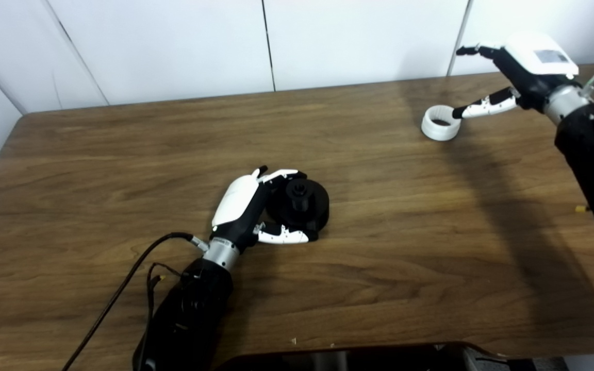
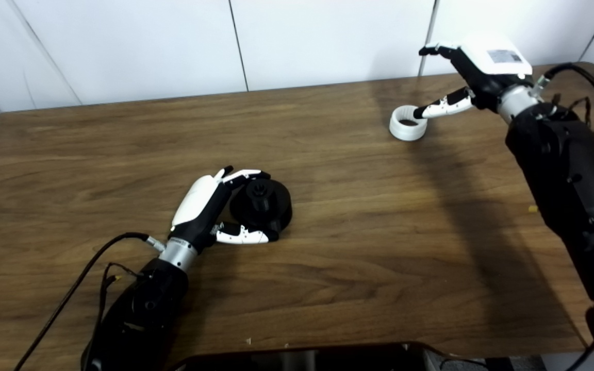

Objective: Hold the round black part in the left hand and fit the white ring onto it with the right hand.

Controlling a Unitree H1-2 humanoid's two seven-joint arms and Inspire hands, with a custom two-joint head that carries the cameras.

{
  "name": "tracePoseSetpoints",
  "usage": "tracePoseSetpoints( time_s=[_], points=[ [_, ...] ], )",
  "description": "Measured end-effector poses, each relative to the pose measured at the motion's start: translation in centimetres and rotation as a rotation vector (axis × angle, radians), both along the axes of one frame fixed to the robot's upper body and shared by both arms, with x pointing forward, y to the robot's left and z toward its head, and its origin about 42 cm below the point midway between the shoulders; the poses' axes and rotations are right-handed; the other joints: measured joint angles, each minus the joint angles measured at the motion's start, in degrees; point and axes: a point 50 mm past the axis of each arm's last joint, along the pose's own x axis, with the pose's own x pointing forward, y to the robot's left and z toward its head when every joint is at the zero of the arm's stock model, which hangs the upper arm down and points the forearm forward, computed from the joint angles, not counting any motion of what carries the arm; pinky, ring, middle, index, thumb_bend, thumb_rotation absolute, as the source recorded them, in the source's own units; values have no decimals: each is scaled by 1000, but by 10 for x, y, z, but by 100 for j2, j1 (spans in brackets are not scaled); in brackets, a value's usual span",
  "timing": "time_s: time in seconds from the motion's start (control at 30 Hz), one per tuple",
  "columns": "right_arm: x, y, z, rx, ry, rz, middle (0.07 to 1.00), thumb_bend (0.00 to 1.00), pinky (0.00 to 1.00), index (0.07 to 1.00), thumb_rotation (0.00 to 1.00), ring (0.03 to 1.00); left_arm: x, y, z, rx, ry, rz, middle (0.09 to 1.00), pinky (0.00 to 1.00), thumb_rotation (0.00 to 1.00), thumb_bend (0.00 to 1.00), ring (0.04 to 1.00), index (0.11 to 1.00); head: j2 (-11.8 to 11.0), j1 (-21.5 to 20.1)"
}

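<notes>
Left hand [image 1: 245, 208] grasping black part [image 1: 299, 206] on table [image 1: 121, 170] centre, right hand [image 2: 475, 69] unclenched at two o'clock, thumb tip at white ring [image 2: 408, 123].

The table [image 1: 121, 154] is dark brown with a streaked wood grain, and a white panelled wall [image 1: 173, 46] with thin dark seams runs behind its far edge. The round part [image 1: 302, 203] is matte black, the ring [image 1: 440, 123] near the far right corner plain white. The left hand [image 1: 256, 206] and the right hand [image 1: 513, 72] have white shells over black, on black forearms.
</notes>
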Motion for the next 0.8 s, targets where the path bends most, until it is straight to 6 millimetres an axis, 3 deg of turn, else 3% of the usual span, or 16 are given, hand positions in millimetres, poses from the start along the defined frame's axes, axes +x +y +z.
tracePoseSetpoints(
  time_s=[0.2,0.53,0.8],
  points=[
    [13,4,4,-8,77,-2,835,850,713,837,415,864,1,0,1,6,7,-5,756,996,288,981,814,767,0,9],
    [26,10,-16,-35,163,-8,823,897,740,843,551,858,1,0,2,11,7,-3,754,984,307,981,810,769,17,62],
    [32,20,-24,-26,183,9,827,938,700,837,639,853,1,-1,3,10,13,0,760,987,301,977,813,771,26,70]
  ],
)
